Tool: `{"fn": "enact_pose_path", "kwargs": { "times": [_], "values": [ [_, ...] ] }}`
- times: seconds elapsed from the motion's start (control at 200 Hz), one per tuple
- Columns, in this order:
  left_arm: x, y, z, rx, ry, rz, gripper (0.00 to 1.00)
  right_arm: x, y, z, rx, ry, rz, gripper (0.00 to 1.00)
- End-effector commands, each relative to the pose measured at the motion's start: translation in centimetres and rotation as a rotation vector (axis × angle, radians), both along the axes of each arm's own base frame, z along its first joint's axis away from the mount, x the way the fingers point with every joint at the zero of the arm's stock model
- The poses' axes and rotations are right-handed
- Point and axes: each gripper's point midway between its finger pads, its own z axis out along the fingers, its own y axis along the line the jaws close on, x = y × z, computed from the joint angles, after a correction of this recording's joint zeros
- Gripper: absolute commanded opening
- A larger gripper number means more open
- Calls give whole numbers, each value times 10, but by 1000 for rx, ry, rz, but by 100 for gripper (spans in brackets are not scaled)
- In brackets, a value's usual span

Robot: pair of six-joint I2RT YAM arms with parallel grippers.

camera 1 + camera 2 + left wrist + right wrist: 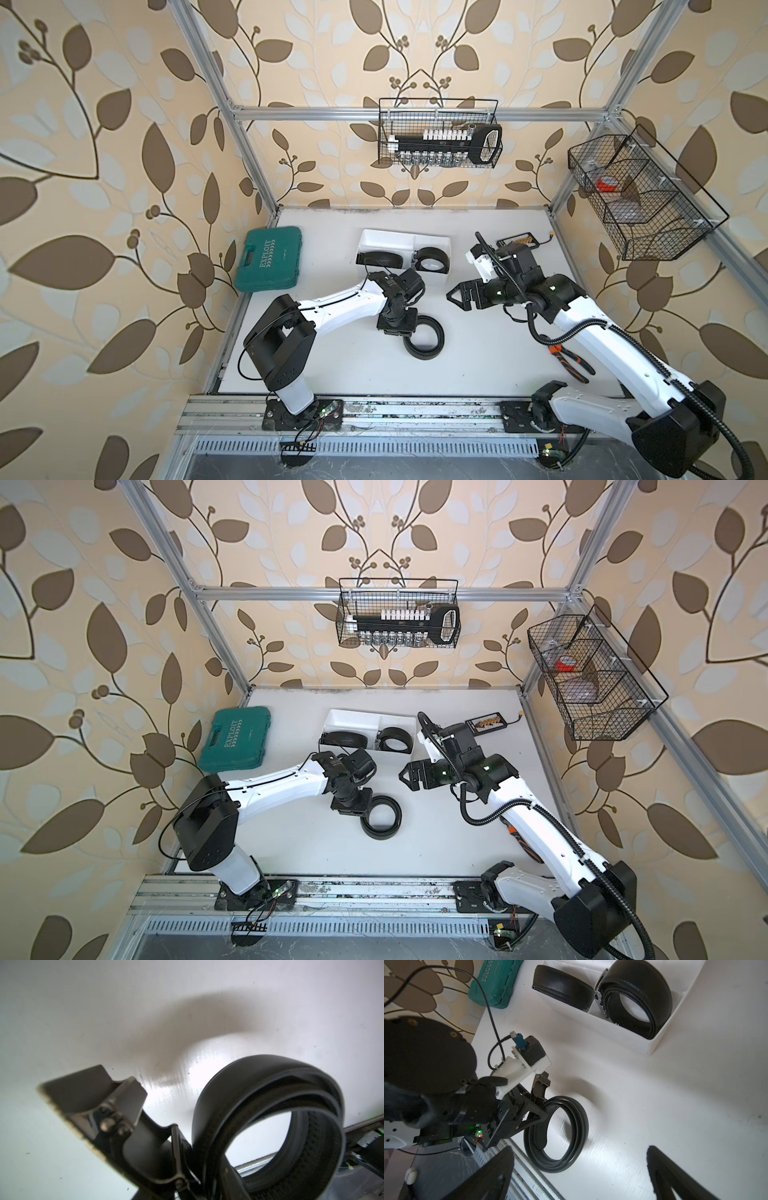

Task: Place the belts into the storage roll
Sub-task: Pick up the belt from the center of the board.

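The storage roll [386, 240] [357, 721] [623, 1036], a white divided tray, sits at the back middle of the table. One coiled belt [379, 259] [562, 991] lies in a left compartment. A second belt [432, 259] [639, 997] lies in a right compartment. A third coiled belt [419, 355] [380, 834] [239, 1088] [579, 1122] is held up off the table in front of the tray. My left gripper [405, 334] [542, 1113] is shut on it beside its buckle [87, 1093]. My right gripper [455, 296] [579, 1178] hangs open and holds nothing, to the right of that belt.
A green tool case [268, 259] lies at the back left. Orange-handled pliers [571, 361] lie under my right arm. A small black device [515, 241] sits at the back right. Wire baskets [438, 133] [640, 195] hang on the frame.
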Motion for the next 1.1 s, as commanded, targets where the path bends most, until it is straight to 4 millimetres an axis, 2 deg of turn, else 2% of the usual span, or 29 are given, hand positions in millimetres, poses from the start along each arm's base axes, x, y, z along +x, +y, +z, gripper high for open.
{"fn": "enact_pose_path", "kwargs": {
  "times": [0.0,0.115,0.145,0.21,0.335,0.465,0.56,0.73,0.955,1.095],
  "values": [
    [-14,-2,8,-38,22,-55,0,-22,-12,-17,-115,-15,23,99],
    [-16,-5,-3,-59,38,-37,0,-42,-1,-18,-158,-80,77,99],
    [-16,-5,-3,-56,42,-43,0,-50,8,-16,-170,-117,130,99],
    [-14,-5,5,-39,38,-64,0,-65,24,-14,-234,-195,219,99],
    [-12,0,22,-24,55,-98,0,-93,50,-25,-455,-340,424,99],
    [-10,8,28,-31,131,-104,0,-117,78,-26,-622,-555,554,99],
    [-7,13,31,-38,161,-96,0,-120,89,-25,-767,-703,566,99],
    [-3,13,44,-77,196,-89,0,-106,98,-28,-988,-843,540,99],
    [-11,11,49,-104,232,-106,0,-97,112,-29,-1122,-958,560,99],
    [-16,10,47,-126,255,-107,0,-98,118,-30,-1128,-977,580,95]
  ]
}}
